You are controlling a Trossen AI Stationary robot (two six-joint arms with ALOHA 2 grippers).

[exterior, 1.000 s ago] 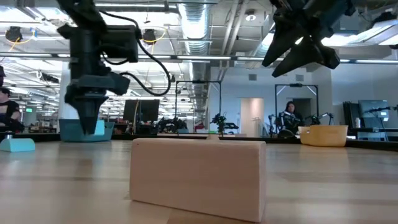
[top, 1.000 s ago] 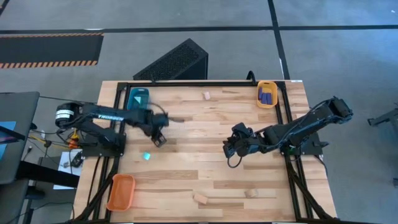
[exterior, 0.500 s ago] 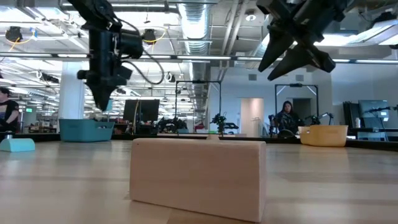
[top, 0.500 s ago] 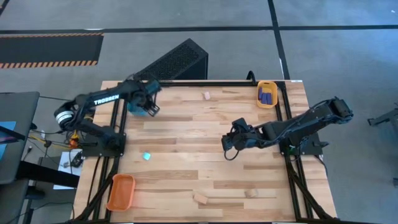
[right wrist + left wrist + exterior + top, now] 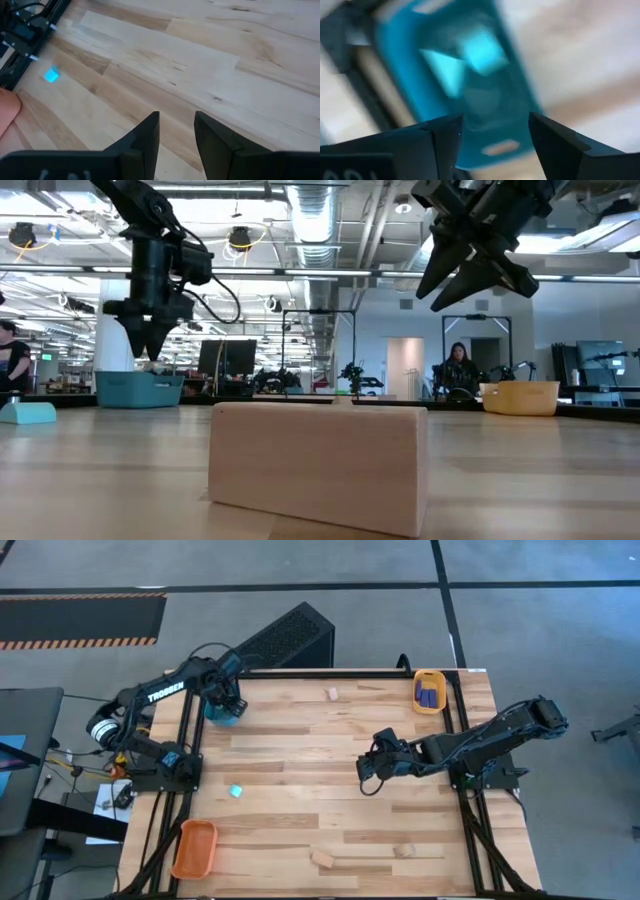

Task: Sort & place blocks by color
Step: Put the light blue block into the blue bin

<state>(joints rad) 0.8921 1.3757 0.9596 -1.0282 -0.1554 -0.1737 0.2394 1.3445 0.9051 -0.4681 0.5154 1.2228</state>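
Your left tool (image 5: 226,708) hangs over the teal tray (image 5: 470,90).
Its jaws are spread, empty; the right tool (image 5: 368,772) is parted above the tabletop (image 5: 300,750).

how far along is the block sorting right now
Done: dark blue blocks lie in the yellow-orange plastic tray, and cyan blocks sit in the teal plastic tray. In hand: nothing; the left hand hovers open over the teal tray, and the right hand hangs open and empty mid-table. Left: one small cyan block and three pale tan wooden blocks on the table; the orange plastic tray looks empty.
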